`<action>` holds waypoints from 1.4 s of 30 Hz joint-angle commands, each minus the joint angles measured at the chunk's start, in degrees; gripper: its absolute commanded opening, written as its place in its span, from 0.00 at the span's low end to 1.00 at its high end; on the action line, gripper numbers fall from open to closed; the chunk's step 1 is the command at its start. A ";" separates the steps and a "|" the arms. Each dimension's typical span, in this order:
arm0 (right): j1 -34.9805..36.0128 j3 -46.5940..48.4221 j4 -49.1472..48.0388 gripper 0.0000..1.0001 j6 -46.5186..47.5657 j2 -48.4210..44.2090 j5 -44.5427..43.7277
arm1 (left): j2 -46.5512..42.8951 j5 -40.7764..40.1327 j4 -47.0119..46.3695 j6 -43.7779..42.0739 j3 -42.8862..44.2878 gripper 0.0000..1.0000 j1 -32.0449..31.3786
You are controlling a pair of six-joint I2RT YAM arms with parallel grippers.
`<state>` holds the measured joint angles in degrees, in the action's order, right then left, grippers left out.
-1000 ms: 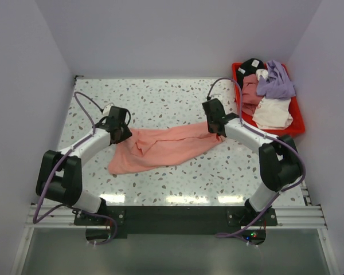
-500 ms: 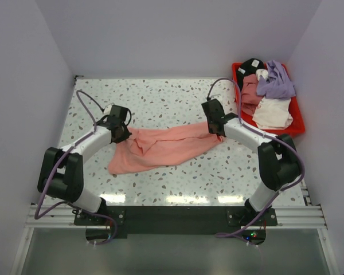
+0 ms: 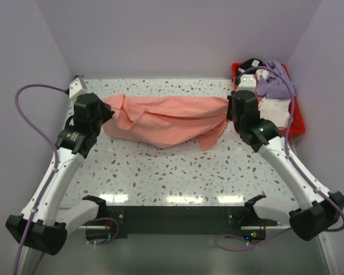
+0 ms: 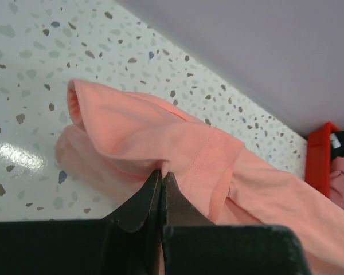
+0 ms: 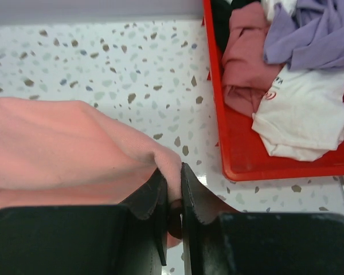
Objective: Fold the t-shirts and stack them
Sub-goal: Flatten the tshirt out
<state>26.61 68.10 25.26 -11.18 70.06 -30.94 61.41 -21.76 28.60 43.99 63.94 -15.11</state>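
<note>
A salmon-pink t-shirt (image 3: 166, 117) hangs stretched in the air between my two grippers over the far half of the table. My left gripper (image 3: 107, 111) is shut on its left end; in the left wrist view the jaws (image 4: 161, 172) pinch a fold of the pink t-shirt (image 4: 178, 143) beside a seam. My right gripper (image 3: 230, 112) is shut on its right end; in the right wrist view the gripper (image 5: 173, 172) pinches a fold of the pink t-shirt (image 5: 63, 143). A loose flap of the shirt droops below the right end.
A red bin (image 3: 297, 123) at the far right holds several crumpled shirts: purple (image 3: 275, 80), white (image 3: 273, 110), dark pink and black. It also shows in the right wrist view (image 5: 241, 154). The speckled white table (image 3: 178, 166) is walled on three sides.
Both arms have lifted and moved apart and toward the far side. The pink shirt, lying crumpled on the table before, now hangs stretched between the two grippers.
</note>
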 commanded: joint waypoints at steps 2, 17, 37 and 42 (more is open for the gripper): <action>-0.07 3.18 1.20 0.00 1.77 -10.37 0.35 | -8.73 -0.57 0.58 -0.13 4.25 0.00 0.17; -0.07 18.91 6.47 0.00 1.25 -26.82 15.65 | -20.99 -2.32 -2.23 -3.56 19.55 0.00 0.26; -11.67 16.17 -7.16 0.81 0.63 27.64 13.62 | 44.36 -10.06 -9.30 -13.31 31.00 1.00 5.44; -11.58 19.12 -4.76 0.99 0.02 31.82 17.56 | 46.44 -12.70 0.50 -10.68 33.28 1.00 5.53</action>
<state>14.48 84.16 22.85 -10.87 109.03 -16.69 114.02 -30.55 26.50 33.76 93.69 -10.11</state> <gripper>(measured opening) 0.986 0.997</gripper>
